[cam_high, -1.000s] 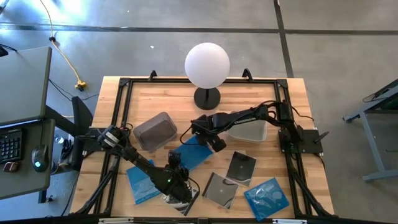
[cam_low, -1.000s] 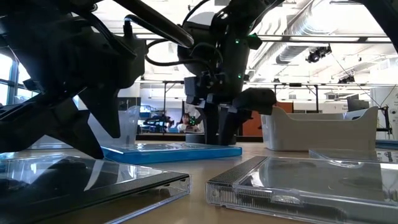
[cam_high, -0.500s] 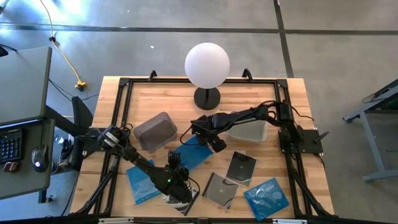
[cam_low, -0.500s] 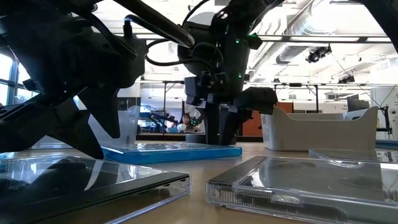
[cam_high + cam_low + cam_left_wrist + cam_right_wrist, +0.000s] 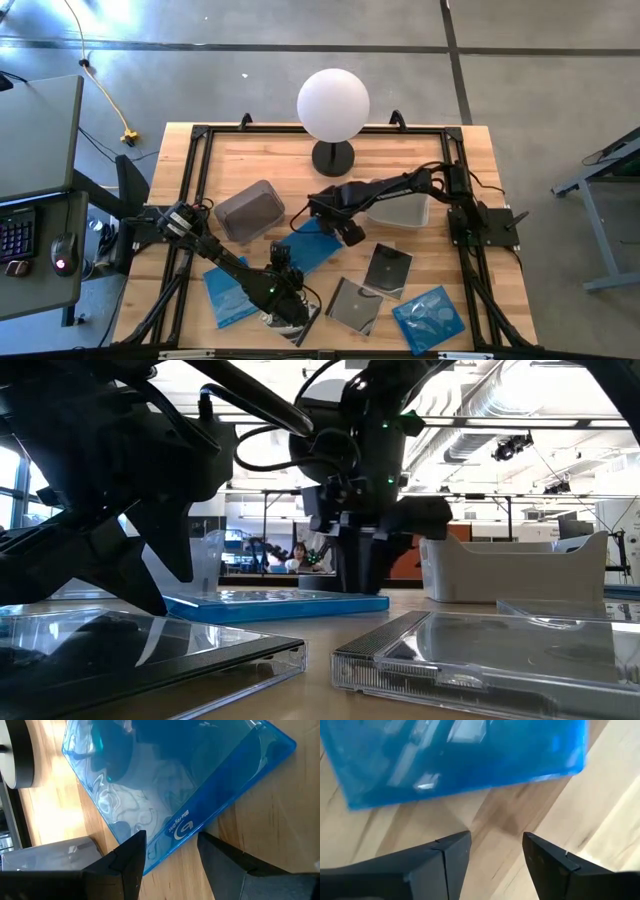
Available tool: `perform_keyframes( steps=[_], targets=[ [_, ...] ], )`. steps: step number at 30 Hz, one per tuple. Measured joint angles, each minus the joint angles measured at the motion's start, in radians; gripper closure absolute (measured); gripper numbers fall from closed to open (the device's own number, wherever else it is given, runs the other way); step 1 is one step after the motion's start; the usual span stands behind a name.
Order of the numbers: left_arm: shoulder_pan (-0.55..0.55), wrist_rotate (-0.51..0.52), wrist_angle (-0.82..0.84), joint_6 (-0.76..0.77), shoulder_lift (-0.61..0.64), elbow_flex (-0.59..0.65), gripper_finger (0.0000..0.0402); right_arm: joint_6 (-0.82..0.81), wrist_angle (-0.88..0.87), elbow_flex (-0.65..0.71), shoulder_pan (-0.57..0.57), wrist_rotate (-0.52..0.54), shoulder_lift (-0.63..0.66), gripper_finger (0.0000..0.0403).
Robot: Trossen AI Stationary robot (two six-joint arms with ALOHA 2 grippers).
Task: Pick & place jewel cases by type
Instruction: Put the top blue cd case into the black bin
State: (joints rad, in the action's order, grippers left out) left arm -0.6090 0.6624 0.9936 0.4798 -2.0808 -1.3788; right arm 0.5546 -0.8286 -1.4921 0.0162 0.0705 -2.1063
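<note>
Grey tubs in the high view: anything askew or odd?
Yes. The darker grey rounded plastic tub sits rotated, out of square with the wooden table's edges, while the paler grey tub lies roughly square. The middle bright blue jewel case also lies skewed. Nothing looks spilled or broken.

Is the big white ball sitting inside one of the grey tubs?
No, the white ball stands on its own dark round base at the table's far edge, apart from both grey tubs.
</note>
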Motion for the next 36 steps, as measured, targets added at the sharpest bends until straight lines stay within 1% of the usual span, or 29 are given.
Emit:
perform_keyframes(
  steps=[3, 9, 15, 20, 24, 27, 31, 36],
  targets=[
    [0.000, 0.000, 0.000, 0.000, 0.000, 0.000, 0.0220, 0.000, -0.014, 0.000, 0.001, -0.006, 0.000, 0.0226],
    [0.000, 0.001, -0.001, 0.000, -0.001, 0.000, 0.0220, -0.005, 0.031, 0.003, 0.024, -0.102, 0.000, 0.0226],
    [0.000, 0.001, -0.001, 0.001, -0.001, 0.000, 0.0220, 0.000, 0.021, 0.006, 0.030, -0.100, -0.006, 0.0226],
    [0.000, 0.006, -0.003, 0.003, -0.001, 0.001, 0.0220, 0.004, 0.119, 0.086, 0.031, -0.118, 0.000, 0.0226],
    [0.000, 0.043, -0.005, 0.002, -0.003, 0.001, 0.0220, 0.010, 0.191, 0.146, 0.031, -0.132, 0.009, 0.0226],
    [0.001, 0.054, -0.007, -0.001, -0.004, 0.001, 0.0220, 0.003, 0.193, 0.148, 0.031, -0.151, 0.009, 0.0227],
    [0.001, 0.058, 0.000, -0.001, -0.004, -0.001, 0.0220, 0.005, 0.178, 0.126, 0.031, -0.151, 0.008, 0.0227],
    [0.001, 0.062, 0.065, -0.016, -0.005, -0.058, 0.0220, 0.016, 0.168, 0.109, 0.031, -0.164, 0.003, 0.0227]
  ],
)
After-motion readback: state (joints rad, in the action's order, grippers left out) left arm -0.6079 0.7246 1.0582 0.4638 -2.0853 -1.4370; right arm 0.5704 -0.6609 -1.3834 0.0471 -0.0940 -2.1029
